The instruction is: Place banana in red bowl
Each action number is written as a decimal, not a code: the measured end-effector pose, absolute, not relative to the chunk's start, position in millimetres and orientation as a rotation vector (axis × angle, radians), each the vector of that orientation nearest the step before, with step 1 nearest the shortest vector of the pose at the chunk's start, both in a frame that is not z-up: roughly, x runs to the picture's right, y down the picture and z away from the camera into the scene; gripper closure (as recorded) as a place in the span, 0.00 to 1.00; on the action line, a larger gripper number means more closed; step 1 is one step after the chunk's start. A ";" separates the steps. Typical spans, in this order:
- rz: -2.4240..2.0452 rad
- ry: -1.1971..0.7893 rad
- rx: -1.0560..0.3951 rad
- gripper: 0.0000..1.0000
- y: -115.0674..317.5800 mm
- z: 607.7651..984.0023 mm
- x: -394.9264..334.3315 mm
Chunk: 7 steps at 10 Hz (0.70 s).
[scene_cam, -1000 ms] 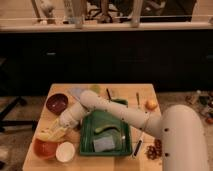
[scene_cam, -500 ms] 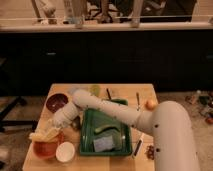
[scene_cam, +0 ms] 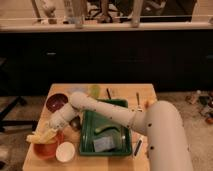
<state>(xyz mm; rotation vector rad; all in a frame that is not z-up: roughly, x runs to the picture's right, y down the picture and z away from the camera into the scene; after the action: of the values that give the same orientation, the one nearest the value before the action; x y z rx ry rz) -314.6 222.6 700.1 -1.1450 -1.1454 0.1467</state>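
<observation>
The pale yellow banana [scene_cam: 42,136] is at the tip of my gripper [scene_cam: 51,129], right over the far rim of the orange-red bowl [scene_cam: 46,150] at the table's front left. The gripper is shut on the banana's right end. My white arm [scene_cam: 100,111] reaches in from the right, across the green tray, and slopes down to the bowl. The banana hides part of the bowl's inside; I cannot tell whether it touches the bowl.
A small white bowl [scene_cam: 65,152] stands just right of the red bowl. A dark maroon bowl [scene_cam: 56,101] sits behind it. A green tray [scene_cam: 120,146] holds a green curved item [scene_cam: 102,129] and a pale packet [scene_cam: 104,145]. A small orange fruit [scene_cam: 148,104] lies at the right.
My gripper has carried the banana a little to the left, over the red bowl. In the last half second it has barely moved.
</observation>
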 end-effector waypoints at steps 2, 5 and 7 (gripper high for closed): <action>0.149 -1.152 -1.156 1.00 226.6 707.6 -314.5; 0.153 -1.158 -1.163 0.96 226.5 711.8 -312.9; 0.154 -1.158 -1.163 0.79 226.3 711.8 -312.8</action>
<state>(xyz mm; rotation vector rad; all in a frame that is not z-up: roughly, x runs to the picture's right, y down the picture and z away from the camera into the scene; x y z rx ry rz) -312.8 226.3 711.8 -1.1627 -1.1580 0.1537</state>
